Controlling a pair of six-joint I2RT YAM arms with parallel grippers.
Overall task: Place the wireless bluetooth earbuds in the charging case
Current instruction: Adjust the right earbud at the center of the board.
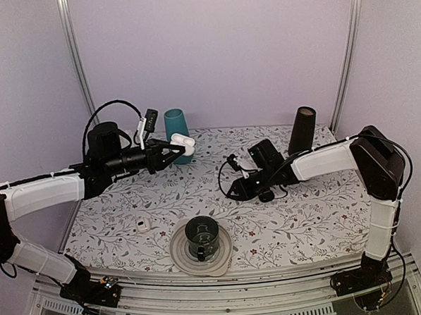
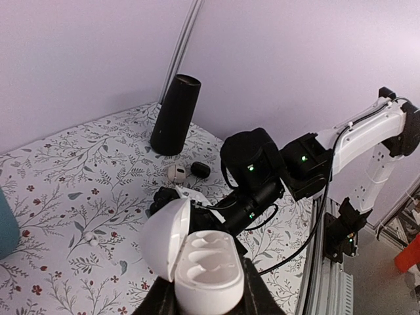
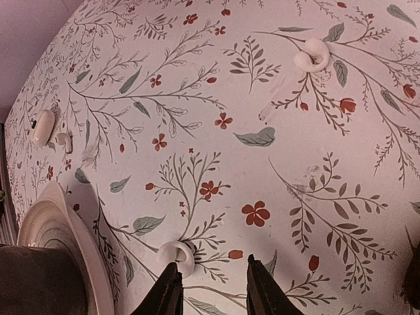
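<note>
— Where's the charging case at this moment?

— You have it clamped in your left fingers, held up off the surface. In the overhead view it sits left of centre, just in front of the teal cup. Its lid is swung open to the left, and the two moulded wells face the left wrist camera.

— And your right side?

— Your right fingers stand apart, low over the floral surface at the bottom edge of the right wrist view. A small white earbud lies on the surface just ahead of the finger on the left of that frame — nothing grips it. A second earbud lies well apart from it, in the upper right of the frame.

— Anything else around you?

— A plate carrying a dark cup sits bottom centre in the overhead view, with a tiny white piece left of it. A black cylinder stands upright at the upper right of the surface.
</note>
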